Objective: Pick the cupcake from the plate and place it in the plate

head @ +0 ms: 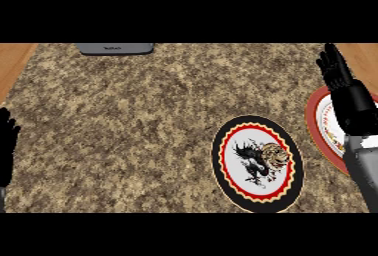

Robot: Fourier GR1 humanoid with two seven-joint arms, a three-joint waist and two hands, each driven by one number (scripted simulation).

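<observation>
A black-rimmed plate (pixel 258 163) with a red scalloped ring and a dragon picture lies on the counter right of centre, with a small tan cupcake on it. A second plate (pixel 319 122), red-rimmed with a white middle, sits at the right edge, mostly covered by my right arm. My right hand (pixel 341 75) is stretched out above that plate's far side, fingers straight and pointing away. At the left edge my left hand (pixel 7 142) rests open, fingers up.
A grey device (pixel 115 48) lies at the counter's far edge, left of centre. Wooden surfaces (pixel 15 57) border the speckled granite counter (pixel 125 125) at the far left and far right corners.
</observation>
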